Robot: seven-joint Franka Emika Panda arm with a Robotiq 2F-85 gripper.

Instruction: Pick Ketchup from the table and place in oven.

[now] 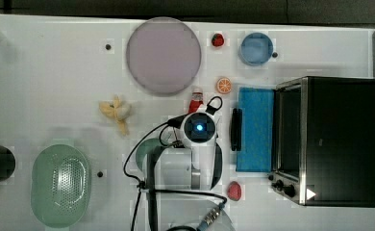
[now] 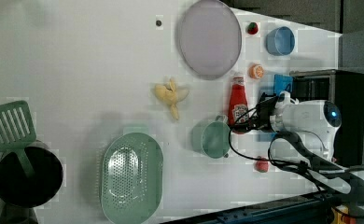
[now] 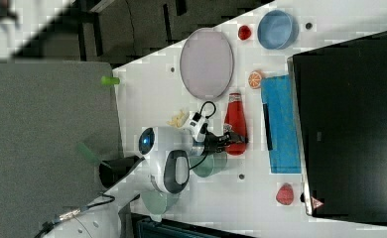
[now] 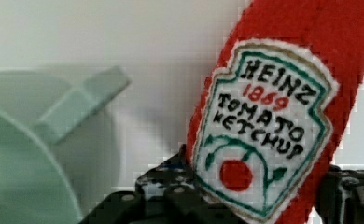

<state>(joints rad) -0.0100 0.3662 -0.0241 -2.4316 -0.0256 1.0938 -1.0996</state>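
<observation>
Hand (image 4: 259, 196) sits with a finger either side of the ketchup (image 4: 283, 116), can't tell if clamped, lined up for lifting toward the oven (image 1: 327, 139).

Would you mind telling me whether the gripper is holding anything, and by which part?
The gripper has its jaws on either side of the Ketchup at the labelled lower body; whether they already clamp it cannot be told.

**Clearance around ketchup and oven mouth**

Ketchup (image 2: 238, 103) lying flat on table (image 1: 46, 86), hemmed closely: green cup (image 2: 211, 138) just beside its lower end, orange slice (image 2: 256, 71) near its cap, purple plate (image 2: 210, 38) close beyond. Oven (image 1: 337, 139) door lowered, blue cloth (image 1: 256, 126) over it, black door handle (image 1: 236, 129) along its outer edge. Pink fruit (image 1: 233, 190) near oven's knob corner. Open tabletop around banana (image 1: 117, 111)
</observation>
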